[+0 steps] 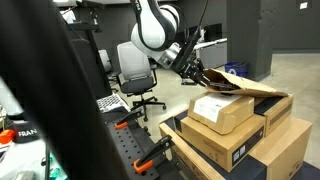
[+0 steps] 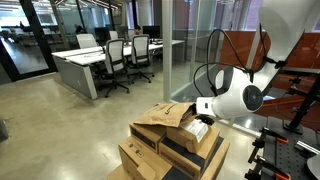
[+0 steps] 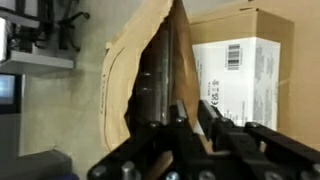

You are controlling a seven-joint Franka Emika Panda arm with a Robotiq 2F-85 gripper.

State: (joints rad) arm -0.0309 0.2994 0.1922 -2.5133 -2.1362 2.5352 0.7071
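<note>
A crumpled brown paper bag (image 3: 135,70) lies on top of a stack of cardboard boxes (image 1: 222,112). Its mouth gapes, dark inside. In the wrist view my gripper (image 3: 190,108) comes in from the bottom, its two black fingers drawn close together over the bag's right edge, with paper between them. A cardboard box with a white label (image 3: 240,70) lies right beside the fingers. In both exterior views the gripper (image 1: 196,72) (image 2: 196,112) reaches down to the bag (image 1: 245,86) (image 2: 160,118) at the top of the stack.
An office chair (image 1: 135,70) stands behind the arm. A black frame with orange clamps (image 1: 132,122) sits next to the boxes. Desks with several chairs (image 2: 110,55) and a glass wall (image 2: 185,50) lie farther off, across polished floor.
</note>
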